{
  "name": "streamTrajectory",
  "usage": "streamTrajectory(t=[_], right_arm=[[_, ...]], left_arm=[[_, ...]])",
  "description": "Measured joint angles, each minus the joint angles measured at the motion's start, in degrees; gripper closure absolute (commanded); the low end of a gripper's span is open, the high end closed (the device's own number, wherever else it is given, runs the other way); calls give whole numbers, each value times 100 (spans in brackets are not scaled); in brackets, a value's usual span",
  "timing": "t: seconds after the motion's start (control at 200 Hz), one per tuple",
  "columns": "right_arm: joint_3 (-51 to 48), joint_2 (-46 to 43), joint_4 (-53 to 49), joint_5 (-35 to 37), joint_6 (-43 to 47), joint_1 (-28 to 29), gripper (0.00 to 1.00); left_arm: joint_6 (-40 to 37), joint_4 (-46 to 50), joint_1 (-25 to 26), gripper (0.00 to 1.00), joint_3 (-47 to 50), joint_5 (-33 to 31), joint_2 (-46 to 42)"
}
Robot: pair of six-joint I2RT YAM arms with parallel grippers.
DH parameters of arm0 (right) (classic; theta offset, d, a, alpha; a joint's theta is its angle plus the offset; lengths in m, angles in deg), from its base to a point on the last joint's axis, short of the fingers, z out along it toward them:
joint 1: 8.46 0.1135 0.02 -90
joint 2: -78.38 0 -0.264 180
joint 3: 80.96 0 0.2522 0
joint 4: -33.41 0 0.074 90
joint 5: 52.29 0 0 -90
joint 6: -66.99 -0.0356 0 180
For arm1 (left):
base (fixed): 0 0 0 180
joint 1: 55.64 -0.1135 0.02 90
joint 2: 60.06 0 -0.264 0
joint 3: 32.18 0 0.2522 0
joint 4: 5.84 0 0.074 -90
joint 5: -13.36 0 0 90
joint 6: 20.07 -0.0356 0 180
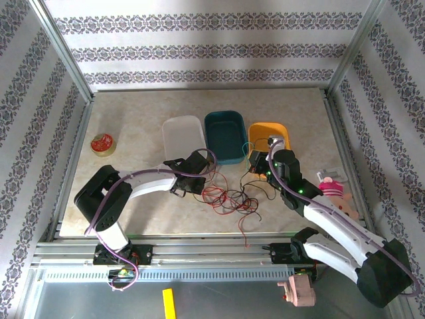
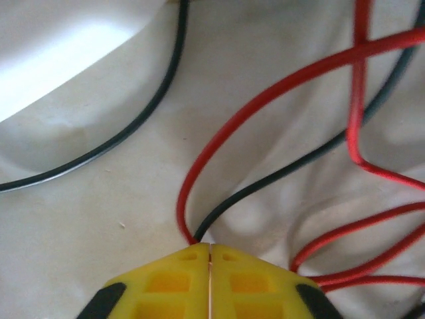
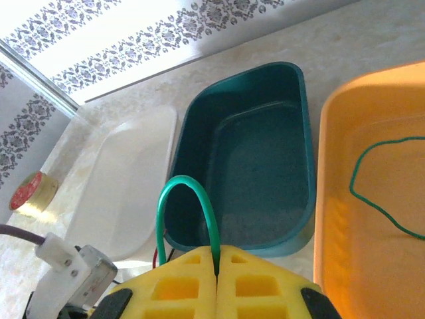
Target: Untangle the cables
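The cables (image 1: 229,197) lie in a loose red, black and green tangle on the table in front of the trays. My left gripper (image 1: 184,185) is at the tangle's left edge. In the left wrist view its yellow jaws (image 2: 210,246) are shut on a red cable (image 2: 199,174) and a black cable (image 2: 265,186) that run out from the tips. My right gripper (image 1: 257,166) hovers by the orange tray (image 1: 282,129). It is shut (image 3: 218,249) on a green cable (image 3: 189,183), which arches up in a loop. More green cable (image 3: 372,193) lies in the orange tray (image 3: 339,219).
A white tray (image 1: 174,129) and a teal tray (image 1: 211,136) stand left of the orange one. A red-topped roll (image 1: 102,143) sits at the far left. A pink toy (image 1: 335,189) lies by the right arm. Metal frame rails border the table.
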Motion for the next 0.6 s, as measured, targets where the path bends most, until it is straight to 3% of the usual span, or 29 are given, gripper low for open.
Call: streamTrajectory(t=[0.11,0.335,0.605], right_arm=[[-103,-83,0,0,-127,2,100],[-155,-133,-15,2,-459,-24,100],[-133,-31,-101,-17,-1272,-275,100]], left_arm=[[-291,-203,9,49,179,365,-450],[-758,-911,188,41,256,1056,-1554],[-1211,-1672,660,34,-160,1585,-732]])
